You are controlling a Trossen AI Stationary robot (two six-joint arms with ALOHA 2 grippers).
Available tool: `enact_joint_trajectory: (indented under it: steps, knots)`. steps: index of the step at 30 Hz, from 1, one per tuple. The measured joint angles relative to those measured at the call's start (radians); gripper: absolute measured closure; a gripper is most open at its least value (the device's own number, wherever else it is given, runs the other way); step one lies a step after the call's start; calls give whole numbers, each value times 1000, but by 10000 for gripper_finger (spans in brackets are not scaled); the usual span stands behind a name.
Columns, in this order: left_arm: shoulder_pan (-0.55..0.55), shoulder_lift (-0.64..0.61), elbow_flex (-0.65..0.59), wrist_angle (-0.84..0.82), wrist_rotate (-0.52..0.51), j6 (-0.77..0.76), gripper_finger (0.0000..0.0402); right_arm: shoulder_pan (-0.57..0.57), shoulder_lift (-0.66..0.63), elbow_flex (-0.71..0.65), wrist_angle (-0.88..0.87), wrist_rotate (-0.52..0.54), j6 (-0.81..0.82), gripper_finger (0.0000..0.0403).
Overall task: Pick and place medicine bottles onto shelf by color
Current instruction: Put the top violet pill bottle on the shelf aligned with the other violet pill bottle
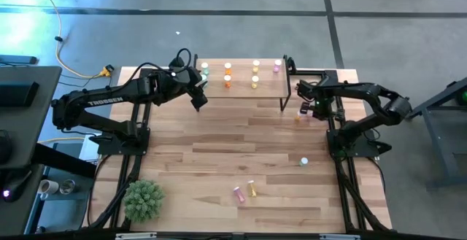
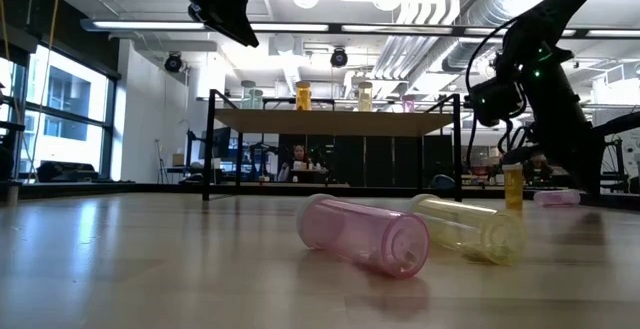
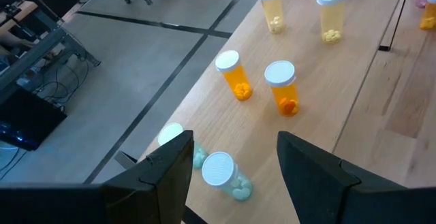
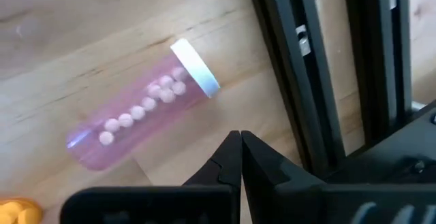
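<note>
So far, seven bottles are stood on the shelf (image 1: 241, 87) at upper centre; five are left on the table (image 1: 219, 152). Left tool (image 1: 197, 101) is released, right tool (image 1: 305, 109) clenched, nothing grasped.

Two dark six-joint arms, matte black.
Left arm (image 1: 109, 103) carries white TROSSEN lettering on its link; black cables loop at both wrists; right arm (image 1: 365, 98) shows a small green light; left gripper fingers (image 3: 167, 173) are chunky, angular black plastic.
</note>
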Motion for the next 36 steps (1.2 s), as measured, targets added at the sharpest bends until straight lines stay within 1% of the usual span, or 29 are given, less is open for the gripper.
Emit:
enact_joint_trajectory:
  steps: [7, 11, 17, 21, 27, 30, 33, 35, 36]
  knots:
    - [0, 0, 0, 0, 0, 0, 202, 0, -94, 48, -31, 55, 4, 403]
    - [0, 0, 0, 0, 0, 0, 202, 0, -147, 76, -28, 60, 19, 403]
    - [0, 0, 0, 0, 0, 0, 202, 0, -184, 84, 25, 22, 107, 402]
    - [0, 0, 0, 0, 0, 0, 202, -3, -190, 84, 49, 0, 123, 402]
    - [0, 0, 0, 0, 0, 0, 202, -37, -190, 84, 49, -33, 134, 402]
    - [0, 0, 0, 0, 0, 0, 202, -36, -190, 84, 49, -70, 93, 402]
    - [2, 0, 0, 0, 0, 0, 202, -35, -190, 84, 49, -127, 4, 402]
    - [5, 0, 0, 1, 0, 0, 202, -35, -190, 84, 48, -136, -61, 402]
    - [7, 0, 0, 1, 0, 0, 202, -35, -190, 84, 45, -126, -61, 402]
